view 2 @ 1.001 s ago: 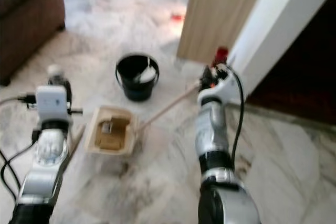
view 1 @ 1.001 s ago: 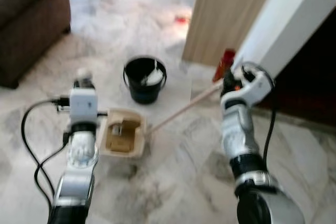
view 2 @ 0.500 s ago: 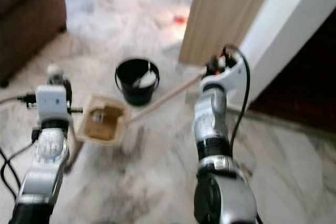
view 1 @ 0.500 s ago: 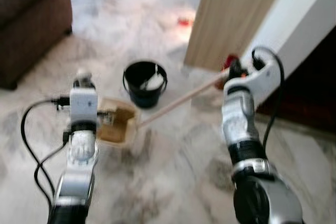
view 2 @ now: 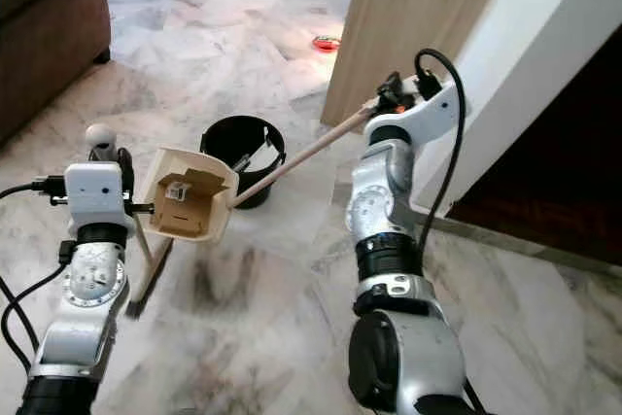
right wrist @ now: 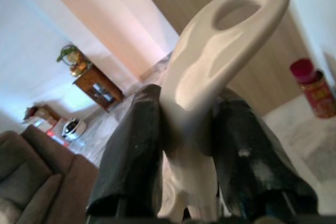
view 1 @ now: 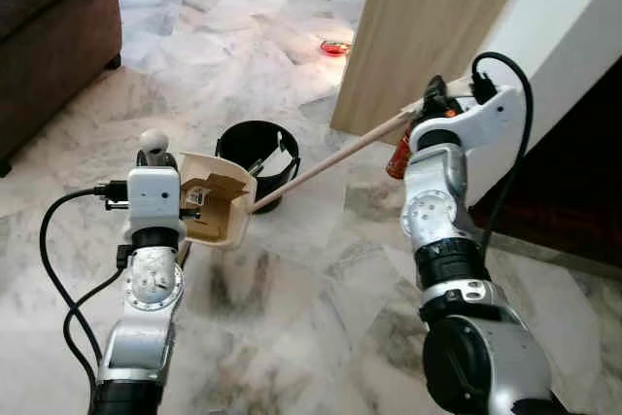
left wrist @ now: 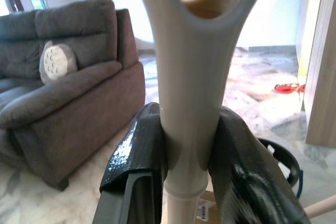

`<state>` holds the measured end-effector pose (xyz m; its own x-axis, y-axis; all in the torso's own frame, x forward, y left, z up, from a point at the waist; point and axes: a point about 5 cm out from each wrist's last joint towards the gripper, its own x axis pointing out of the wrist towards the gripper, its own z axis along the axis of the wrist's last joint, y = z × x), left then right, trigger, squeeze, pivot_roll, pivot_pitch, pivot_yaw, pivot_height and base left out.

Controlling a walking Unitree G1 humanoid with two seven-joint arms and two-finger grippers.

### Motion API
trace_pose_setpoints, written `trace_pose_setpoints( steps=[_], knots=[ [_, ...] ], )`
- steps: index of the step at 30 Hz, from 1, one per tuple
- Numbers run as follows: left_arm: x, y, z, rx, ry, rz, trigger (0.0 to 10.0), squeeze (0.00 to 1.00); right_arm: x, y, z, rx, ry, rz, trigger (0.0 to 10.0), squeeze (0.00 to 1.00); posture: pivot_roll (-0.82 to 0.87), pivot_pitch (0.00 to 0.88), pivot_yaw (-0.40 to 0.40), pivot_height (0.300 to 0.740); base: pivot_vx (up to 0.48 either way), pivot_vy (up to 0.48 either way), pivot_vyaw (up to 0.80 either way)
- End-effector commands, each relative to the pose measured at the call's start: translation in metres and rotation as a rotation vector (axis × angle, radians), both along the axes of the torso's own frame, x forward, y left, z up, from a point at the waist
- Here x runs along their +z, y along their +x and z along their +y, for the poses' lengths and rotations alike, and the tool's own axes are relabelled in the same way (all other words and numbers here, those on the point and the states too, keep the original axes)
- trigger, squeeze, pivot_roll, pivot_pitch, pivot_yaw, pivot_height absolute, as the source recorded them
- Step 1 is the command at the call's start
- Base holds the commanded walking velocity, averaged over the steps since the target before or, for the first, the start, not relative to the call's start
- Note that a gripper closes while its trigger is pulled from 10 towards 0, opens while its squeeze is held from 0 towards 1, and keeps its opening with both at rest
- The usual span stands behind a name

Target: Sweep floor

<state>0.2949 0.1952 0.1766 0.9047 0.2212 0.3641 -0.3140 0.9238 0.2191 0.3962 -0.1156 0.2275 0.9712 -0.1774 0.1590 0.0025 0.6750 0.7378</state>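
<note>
Two tools in hand. Head views: my left gripper [view 1: 153,148] holds a broom's handle beside the beige dustpan [view 1: 216,212], which is lifted off the marble floor [view 1: 321,308] and tilted, a folded scrap of cardboard [view 2: 183,203] lying inside it. A long wooden pole [view 1: 330,157] runs from the pan up to my right gripper [view 1: 434,94]. The black bucket [view 1: 255,148] stands just behind the pan, near the wooden door panel [view 1: 428,17]. A red can [view 1: 398,157] sits at the panel's foot, a small red item [view 1: 336,47] farther off, and a brown sofa [view 1: 49,36] to my left.

Left wrist view: both fingers [left wrist: 139,156] are clamped on a pale plastic handle [left wrist: 189,77] below its fork.

Right wrist view: fingers [right wrist: 131,150] are clenched around the looped end of a pale handle [right wrist: 210,66].

Judgement: pan and poles are light, stiff and smooth, so they may twist in the grip; hold near the handle ends. The cardboard is loose and could slide out. Bucket rim and door panel crowd the pole's swing.
</note>
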Motion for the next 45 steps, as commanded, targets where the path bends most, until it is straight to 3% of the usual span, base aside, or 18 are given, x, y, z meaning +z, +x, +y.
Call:
trace_pose_setpoints(
  steps=[1, 19, 45],
  knots=[
    [0.012, 0.0, -0.006, -0.017, 0.026, -0.058, 10.0, 0.0, 0.025, 0.0, -0.015, -0.053, 0.051, -0.093, 10.0, 0.0, 0.14, 0.104, -0.13, 0.74, 0.289, 0.0, 0.0],
    [0.013, 0.0, -0.005, -0.009, 0.025, -0.062, 10.0, 0.0, 0.039, -0.001, -0.015, -0.051, 0.05, -0.137, 10.0, 0.0, 0.13, 0.118, -0.135, 0.74, 0.291, 0.0, 0.0],
    [0.013, 0.0, -0.007, -0.007, 0.02, -0.075, 10.0, 0.0, 0.037, -0.008, -0.002, 0.011, 0.005, -0.166, 10.0, 0.0, 0.14, 0.077, -0.146, 0.74, 0.29, 0.0, 0.0]
  ],
)
